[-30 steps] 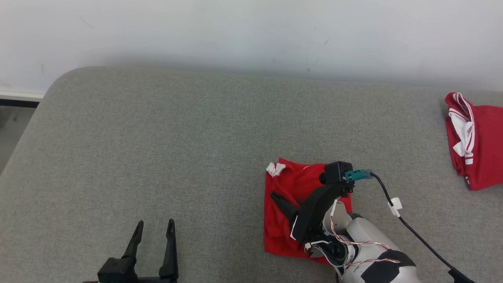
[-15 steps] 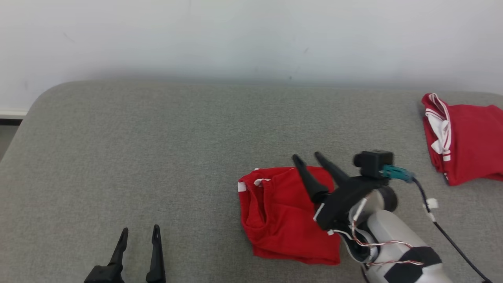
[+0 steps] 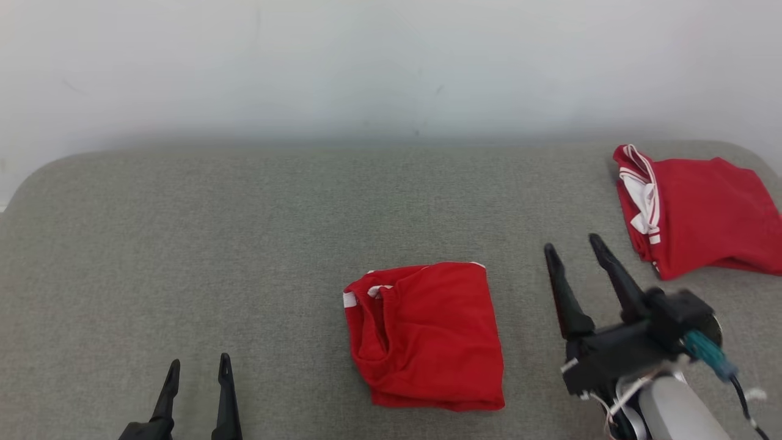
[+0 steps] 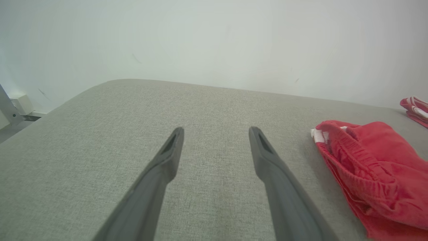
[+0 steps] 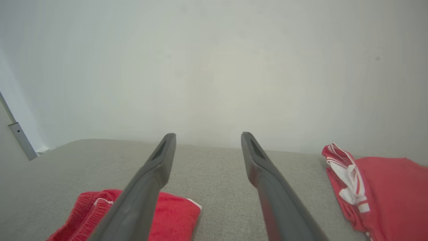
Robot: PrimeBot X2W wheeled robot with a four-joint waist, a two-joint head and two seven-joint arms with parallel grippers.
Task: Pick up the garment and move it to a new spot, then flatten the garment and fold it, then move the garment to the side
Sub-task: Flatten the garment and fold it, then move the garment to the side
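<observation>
A folded red garment (image 3: 427,333) with white trim lies on the grey padded surface (image 3: 244,244), in the middle near the front. In the left wrist view the garment (image 4: 374,170) is at the right; in the right wrist view the garment (image 5: 167,214) sits at the lower left under a finger. My right gripper (image 3: 574,247) is open, raised to the right of the garment and apart from it, holding nothing. My left gripper (image 3: 198,366) is open at the lower left, well clear of the garment.
A second red garment (image 3: 690,214) with white striped trim lies at the far right of the surface; the right wrist view has this second garment (image 5: 374,190) at its right. A pale wall (image 3: 391,61) stands behind. The surface's rounded left edge (image 3: 24,183) drops off.
My right gripper has let go of the folded garment, opened, lifted off it and swung to the right. The head camera has shifted, so the whole scene sits lower and further left.
</observation>
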